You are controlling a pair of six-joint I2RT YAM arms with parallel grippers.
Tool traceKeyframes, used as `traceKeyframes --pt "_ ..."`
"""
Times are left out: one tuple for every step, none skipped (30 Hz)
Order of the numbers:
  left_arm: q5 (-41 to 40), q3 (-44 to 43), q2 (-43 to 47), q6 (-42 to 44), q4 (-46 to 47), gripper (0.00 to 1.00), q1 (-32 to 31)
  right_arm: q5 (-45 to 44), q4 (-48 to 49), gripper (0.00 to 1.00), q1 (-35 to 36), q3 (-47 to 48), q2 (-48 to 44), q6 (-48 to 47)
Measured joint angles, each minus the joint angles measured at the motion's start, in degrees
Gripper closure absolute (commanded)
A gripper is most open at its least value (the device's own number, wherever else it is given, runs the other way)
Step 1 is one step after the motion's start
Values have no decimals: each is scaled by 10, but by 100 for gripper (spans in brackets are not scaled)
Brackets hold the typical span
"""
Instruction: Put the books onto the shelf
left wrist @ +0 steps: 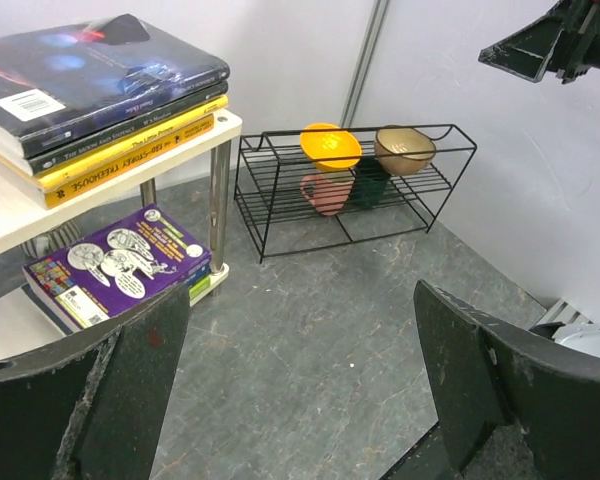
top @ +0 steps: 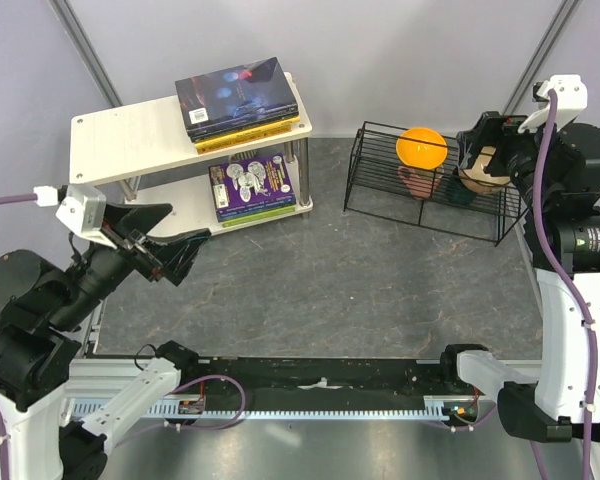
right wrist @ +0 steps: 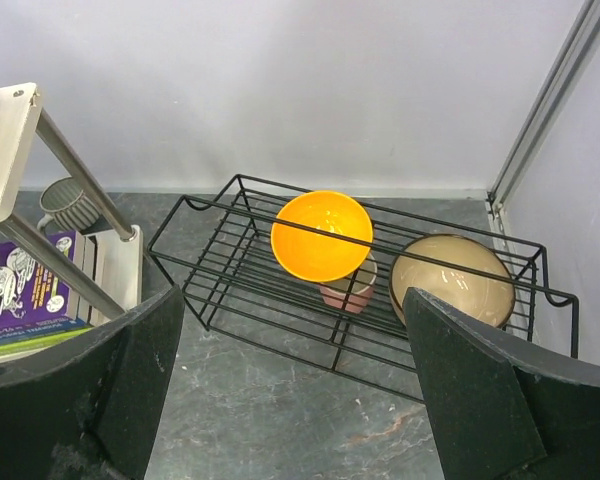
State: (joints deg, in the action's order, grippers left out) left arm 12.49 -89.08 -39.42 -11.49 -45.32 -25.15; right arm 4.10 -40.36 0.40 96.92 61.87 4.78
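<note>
Left end effector (left wrist: pixel 300 300) agape — books (left wrist: pixel 100 80) stacked at shelf (left wrist: pixel 5 215) edge.

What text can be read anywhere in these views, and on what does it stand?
"STORY TREEHOUSE": upside down on the lowest yellow book spine; the number before it is unclear.
Spines above it: lettering too blurred to read.
Barcode sticker on the dark galaxy book: digits too small.
Purple cartoon book: cover text too small.
Nothing else is legible.

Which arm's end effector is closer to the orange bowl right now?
Right. The right end effector hangs just beside the orange bowl at the wire rack; the left end effector is far across the table, by the shelf.
</note>
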Motion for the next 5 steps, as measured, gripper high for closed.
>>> traceKeyframes --pt "-3 0 4 -1 -2 1 0 0 0 2 0 0 0 1" --pt "-5 0 8 -2 -5 1 0 -1 0 2 0 0 -1 2" --pt "-6 0 11 -3 -9 1 0 -1 0 2 0 0 -1 2" --pt "-7 0 15 -3 -13 1 0 -1 -1 2 0 0 -3 2" --pt "-7 0 17 -3 -16 1 0 -1 -1 2 0 0 -5 2"
